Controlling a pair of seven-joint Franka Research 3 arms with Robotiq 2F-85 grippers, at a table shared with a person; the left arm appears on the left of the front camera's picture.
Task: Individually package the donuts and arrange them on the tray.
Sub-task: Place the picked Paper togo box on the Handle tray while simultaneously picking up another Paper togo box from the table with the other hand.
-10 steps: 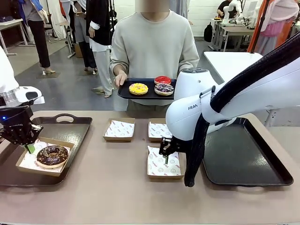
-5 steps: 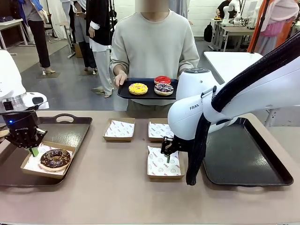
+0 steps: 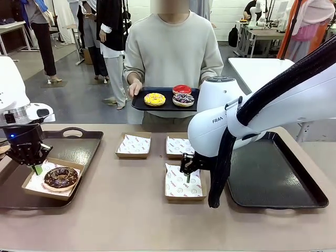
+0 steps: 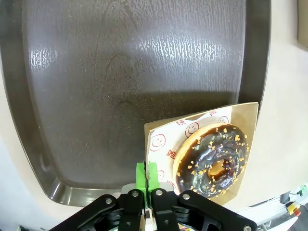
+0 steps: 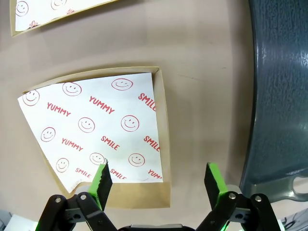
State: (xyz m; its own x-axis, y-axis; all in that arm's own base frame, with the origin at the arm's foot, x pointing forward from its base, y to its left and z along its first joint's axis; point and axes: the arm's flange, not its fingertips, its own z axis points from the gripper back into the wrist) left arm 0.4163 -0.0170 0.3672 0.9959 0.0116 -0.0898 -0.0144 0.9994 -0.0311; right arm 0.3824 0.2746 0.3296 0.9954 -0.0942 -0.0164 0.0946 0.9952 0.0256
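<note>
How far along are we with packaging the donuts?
Done: chocolate donut sits in its box. In hand: left gripper shut on that box's edge on the left tray; right gripper open above an empty box. Left: yellow donut, red donut, purple donut on the person's tray.

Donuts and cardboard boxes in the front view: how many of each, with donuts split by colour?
Chocolate-brown sprinkled ring donut: 1
Yellow iced ring donut: 1
Glossy red ring donut: 1
Dark purple sprinkled ring donut: 1
Brown paper-lined cardboard box holding a donut: 1
Empty paper-lined cardboard boxes: 3
Total: 8
</note>
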